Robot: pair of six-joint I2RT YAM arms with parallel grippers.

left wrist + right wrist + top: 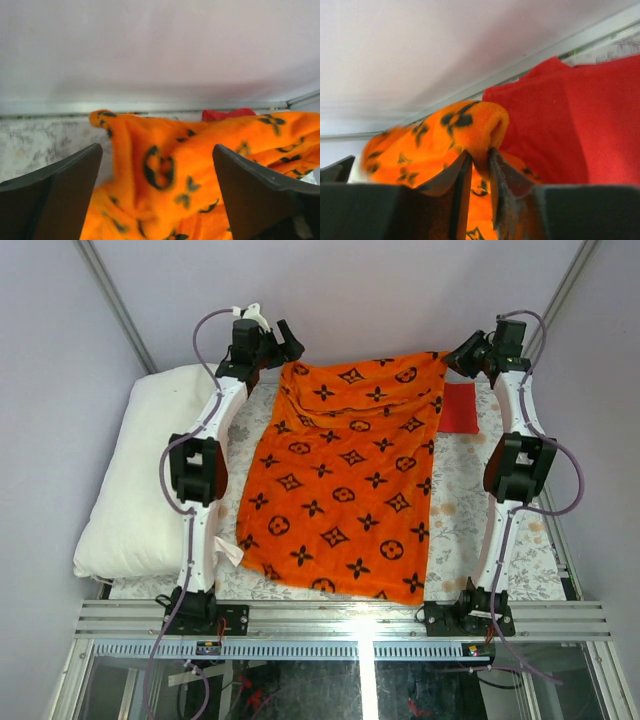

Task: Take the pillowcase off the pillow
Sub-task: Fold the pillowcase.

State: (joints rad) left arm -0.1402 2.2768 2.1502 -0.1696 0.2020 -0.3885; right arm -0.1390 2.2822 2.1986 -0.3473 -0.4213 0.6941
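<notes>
The pillowcase (345, 490) lies spread down the middle of the table, from the far edge almost to the near one. It is a soft, fleecy bright orange fabric printed with black four-petal flowers, pointed stars and ringed circle motifs. It is mostly flat, with rumpled folds bunched along its far end. The pillow (140, 480), plump, plain white and rectangular, sits apart from it along the table's left edge, bare of any cover.

The left gripper (156, 155) hangs at the pillowcase's far left corner with its dark fingers (55, 200) spread wide; a loose hump of orange cloth sits between them, unpinched. The right gripper (480, 155) is at the far right corner, its fingers pressed together on a small raised fold of the orange fabric.

Just beside that corner lies a plain red cloth (460, 408), matte and flat. The table covering (460, 510) under it all is pale with a faint grey floral print.
</notes>
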